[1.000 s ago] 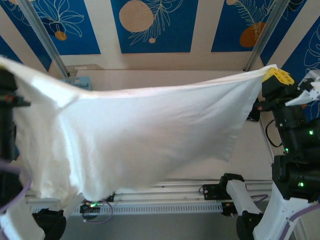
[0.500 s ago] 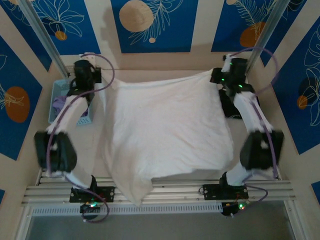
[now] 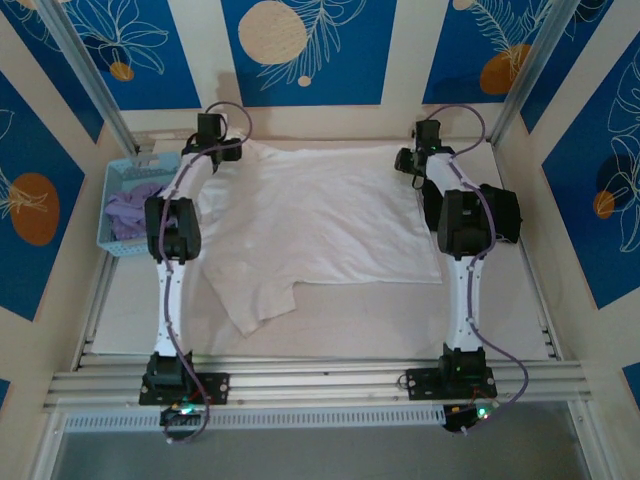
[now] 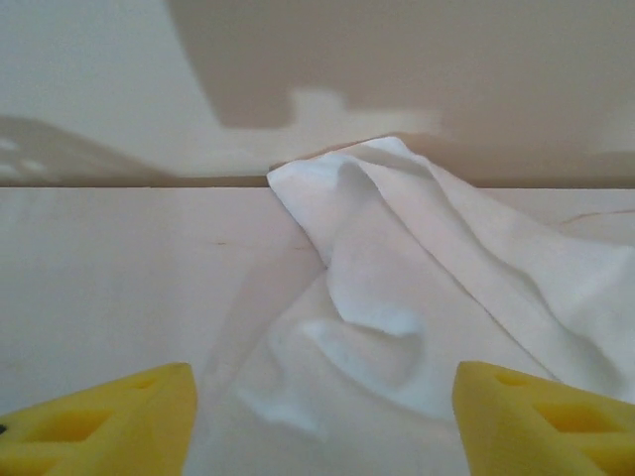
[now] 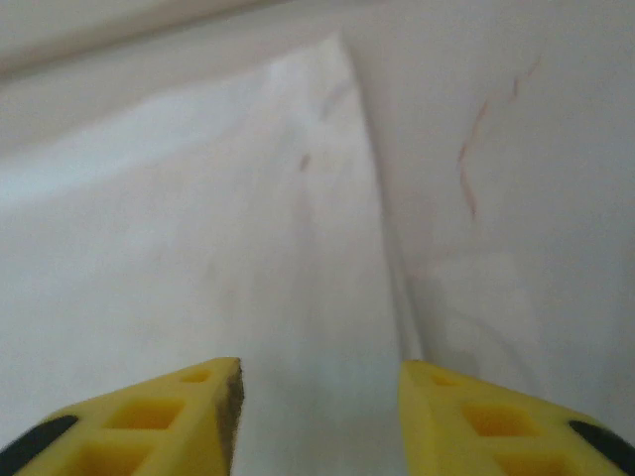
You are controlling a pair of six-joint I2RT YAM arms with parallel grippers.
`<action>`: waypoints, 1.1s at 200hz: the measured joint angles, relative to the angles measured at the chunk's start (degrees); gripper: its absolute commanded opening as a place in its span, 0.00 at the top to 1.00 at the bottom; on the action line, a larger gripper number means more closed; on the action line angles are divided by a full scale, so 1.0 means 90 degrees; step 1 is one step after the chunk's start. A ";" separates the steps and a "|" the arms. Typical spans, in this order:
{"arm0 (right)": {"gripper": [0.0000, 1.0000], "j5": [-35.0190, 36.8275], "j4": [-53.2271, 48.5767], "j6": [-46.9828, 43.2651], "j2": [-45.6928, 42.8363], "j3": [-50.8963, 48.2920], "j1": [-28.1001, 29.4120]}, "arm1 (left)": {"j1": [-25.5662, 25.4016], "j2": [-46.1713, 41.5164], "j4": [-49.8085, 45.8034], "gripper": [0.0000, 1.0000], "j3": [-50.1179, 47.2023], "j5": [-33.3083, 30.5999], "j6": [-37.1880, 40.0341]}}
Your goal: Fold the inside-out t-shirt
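Note:
The inside-out t-shirt [image 3: 320, 220] lies spread flat and white on the table, with one sleeve [image 3: 255, 300] pointing toward the near left. Both arms reach to its far edge. My left gripper [image 3: 232, 152] hovers at the far left corner. In the left wrist view it [image 4: 322, 421] stands open, yellow fingertips [image 4: 109, 416] wide apart over rumpled cloth [image 4: 397, 297]. My right gripper [image 3: 408, 160] is at the far right corner. In the right wrist view it [image 5: 319, 421] is open just above the smooth cloth [image 5: 198, 248], beside the shirt's edge.
A blue basket [image 3: 110, 180] holding a lavender garment [image 3: 130, 210] stands at the far left. A black garment [image 3: 508, 215] lies at the right edge behind the right arm. Bare table [image 3: 350, 320] runs along the near side. The back wall rises just beyond the shirt.
The shirt was held up, stretched between both shut grippers. It has since been carried to the far side and laid flat, and both grippers have opened and let go.

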 measured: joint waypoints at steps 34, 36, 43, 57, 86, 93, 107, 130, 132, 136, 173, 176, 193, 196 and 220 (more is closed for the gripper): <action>0.41 0.0068 -0.0172 -0.0002 -0.1957 -0.1919 0.0461 | 0.0000 -0.2669 0.0097 0.26 -0.3007 0.0294 -0.0843; 0.41 0.0063 -0.0185 -0.0010 -0.2079 -0.2035 0.0493 | 0.0000 -0.2798 0.0102 0.26 -0.3152 0.0323 -0.0886; 0.41 0.0029 -0.0211 0.0051 -0.2501 -0.2421 0.0597 | 0.0000 -0.3434 0.0282 0.26 -0.3859 0.0505 -0.1127; 0.41 -0.0308 -0.0221 0.0270 -0.3276 -0.3184 0.0733 | -0.0007 -0.4639 0.0770 0.26 -0.5336 0.0962 -0.1642; 0.40 -0.1093 -0.0177 0.0775 -0.4291 -0.4607 0.0763 | -0.0061 -0.5916 0.1324 0.26 -0.7677 0.1569 -0.2334; 0.40 -0.1212 -0.0197 0.0867 -0.4364 -0.4843 0.0753 | -0.0061 -0.5982 0.1314 0.26 -0.8085 0.1661 -0.2407; 0.40 -0.1384 -0.0250 0.1035 -0.4347 -0.5173 0.0724 | -0.0061 -0.5977 0.1243 0.26 -0.8765 0.1834 -0.2528; 0.41 -0.1644 -0.0403 0.1273 -0.4143 -0.5571 0.0568 | -0.0061 -0.5977 0.1248 0.27 -0.9486 0.2174 -0.2764; 0.41 -0.1664 -0.0415 0.1290 -0.4121 -0.5605 0.0544 | -0.0061 -0.5977 0.1263 0.27 -0.9517 0.2195 -0.2781; 0.41 -0.1698 -0.0427 0.1324 -0.4075 -0.5671 0.0498 | -0.0061 -0.5991 0.1355 0.27 -0.9593 0.2244 -0.2812; 0.42 -0.2018 -0.0527 0.1462 -0.4019 -0.6169 0.0158 | -0.0024 -0.6261 0.1642 0.28 -0.9899 0.2322 -0.2975; 0.43 -0.2050 -0.0522 0.1472 -0.4029 -0.6173 0.0153 | -0.0005 -0.6302 0.1644 0.28 -0.9935 0.2322 -0.2982; 0.44 -0.2115 -0.0491 0.1474 -0.4078 -0.6280 0.0153 | 0.0204 -0.6574 0.1617 0.28 -1.0197 0.2283 -0.2999; 0.44 -0.2130 -0.0486 0.1477 -0.4107 -0.6312 0.0155 | 0.0253 -0.6615 0.1613 0.28 -1.0236 0.2278 -0.2999; 0.44 -0.2239 -0.0527 0.1477 -0.4303 -0.6545 0.0158 | 0.0585 -0.6931 0.1445 0.28 -1.0435 0.2110 -0.3024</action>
